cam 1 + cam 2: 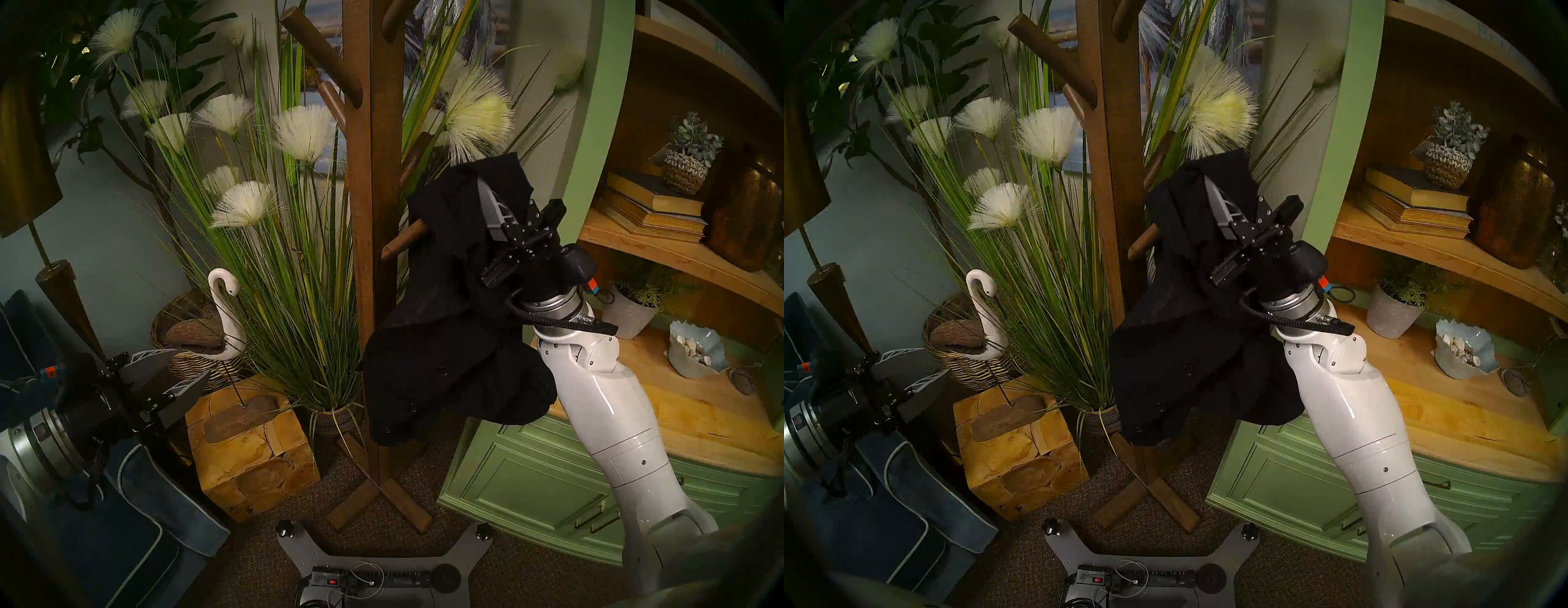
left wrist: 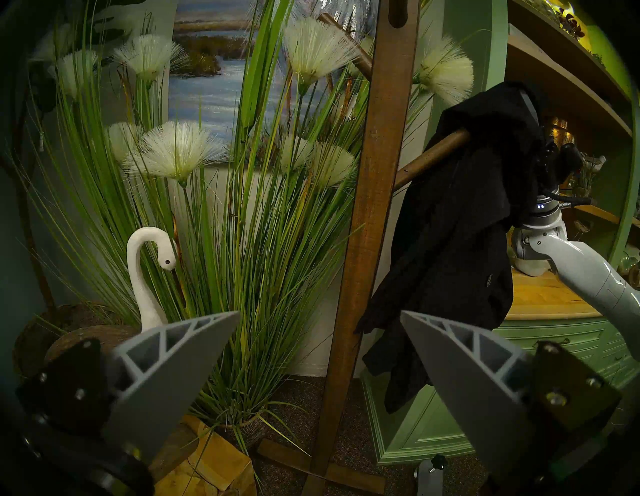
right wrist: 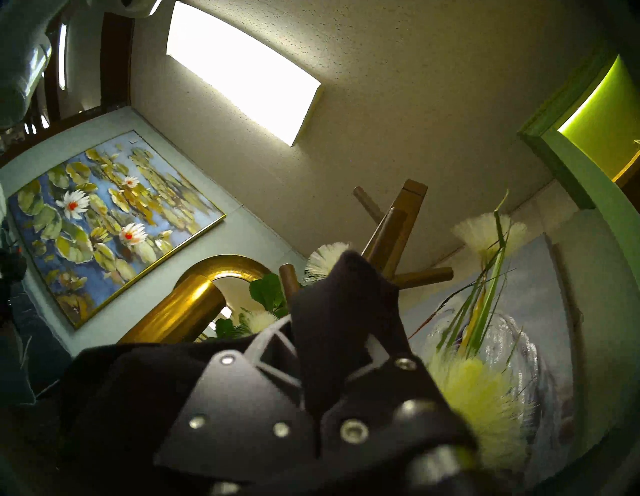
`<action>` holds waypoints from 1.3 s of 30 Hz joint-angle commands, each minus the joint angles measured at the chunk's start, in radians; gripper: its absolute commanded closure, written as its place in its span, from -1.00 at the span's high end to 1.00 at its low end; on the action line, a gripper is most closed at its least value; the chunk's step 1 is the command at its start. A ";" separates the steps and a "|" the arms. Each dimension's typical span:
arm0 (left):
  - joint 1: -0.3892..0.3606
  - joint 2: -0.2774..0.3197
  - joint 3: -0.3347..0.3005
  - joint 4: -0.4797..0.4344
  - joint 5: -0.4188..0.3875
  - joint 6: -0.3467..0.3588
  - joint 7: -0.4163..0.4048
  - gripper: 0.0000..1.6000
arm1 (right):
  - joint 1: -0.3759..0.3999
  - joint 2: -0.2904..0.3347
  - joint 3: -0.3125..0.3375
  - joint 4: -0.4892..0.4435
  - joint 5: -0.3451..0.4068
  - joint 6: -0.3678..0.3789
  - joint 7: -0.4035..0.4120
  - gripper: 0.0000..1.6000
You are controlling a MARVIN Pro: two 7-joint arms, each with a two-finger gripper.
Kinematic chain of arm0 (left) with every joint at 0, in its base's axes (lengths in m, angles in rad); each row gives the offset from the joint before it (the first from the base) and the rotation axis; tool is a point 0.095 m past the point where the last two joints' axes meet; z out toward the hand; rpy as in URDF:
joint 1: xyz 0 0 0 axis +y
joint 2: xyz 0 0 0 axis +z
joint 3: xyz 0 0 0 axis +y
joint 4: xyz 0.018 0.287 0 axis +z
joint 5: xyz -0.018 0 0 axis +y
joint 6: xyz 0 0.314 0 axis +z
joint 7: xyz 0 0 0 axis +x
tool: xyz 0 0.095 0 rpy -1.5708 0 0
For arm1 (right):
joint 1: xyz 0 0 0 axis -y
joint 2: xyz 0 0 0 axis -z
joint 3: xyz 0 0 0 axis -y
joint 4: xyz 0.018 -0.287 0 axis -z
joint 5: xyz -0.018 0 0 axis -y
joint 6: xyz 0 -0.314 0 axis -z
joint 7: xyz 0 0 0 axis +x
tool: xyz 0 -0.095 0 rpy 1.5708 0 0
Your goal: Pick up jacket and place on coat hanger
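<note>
Hanging in the middle right of the head view, the black jacket (image 1: 449,322) droops in loose folds from our right claw (image 1: 488,199), which points upward and is pinching a fold of the cloth near its top edge; in the right wrist view the fabric (image 3: 346,311) rises between the 2 fingers. We see the jacket lying against a lower peg of the brown coat hanger (image 1: 373,254), the peg's shaft showing at the cloth's left edge and its tip hidden by the fabric. Whether the peg bears any weight we cannot tell. To the right stands the green cabinet (image 1: 543,479). Behind the post rise the tall grass plumes (image 1: 297,136). At the lower left of the frame our left claw (image 1: 169,373) hangs with fingers spread, holding nothing, beside the white swan figure (image 1: 225,305).
</note>
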 commanded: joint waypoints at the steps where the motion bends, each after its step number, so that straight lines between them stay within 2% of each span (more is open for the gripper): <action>1: -0.001 0.003 -0.002 -0.015 -0.019 0.001 -0.019 1.00 | 0.000 0.059 0.020 -0.026 0.070 0.007 0.037 -1.00; 11: -0.001 0.003 -0.002 -0.015 -0.020 0.001 -0.019 1.00 | -0.006 0.070 -0.001 -0.014 0.071 0.018 0.068 -1.00; 19: -0.001 0.003 -0.002 -0.015 -0.020 0.001 -0.019 1.00 | -0.058 0.062 -0.027 -0.041 0.061 -0.020 0.068 -1.00; 21: -0.001 0.003 -0.002 -0.016 -0.019 0.001 -0.018 1.00 | -0.099 0.013 0.001 -0.049 0.036 -0.034 0.102 -1.00; 22: -0.001 0.003 -0.002 -0.016 -0.019 0.001 -0.018 1.00 | -0.099 0.013 0.001 -0.049 0.036 -0.034 0.102 -1.00; 25: -0.001 0.003 -0.001 -0.016 -0.018 0.001 -0.017 1.00 | -0.116 -0.056 0.027 -0.044 -0.023 -0.034 0.055 -1.00; 31: -0.001 0.003 -0.001 -0.015 -0.017 0.000 -0.016 1.00 | -0.128 -0.101 0.041 -0.063 -0.031 -0.034 0.023 -1.00; 39: -0.002 0.003 0.000 -0.015 -0.016 0.000 -0.015 1.00 | -0.161 -0.185 0.083 -0.112 -0.039 -0.034 0.046 -1.00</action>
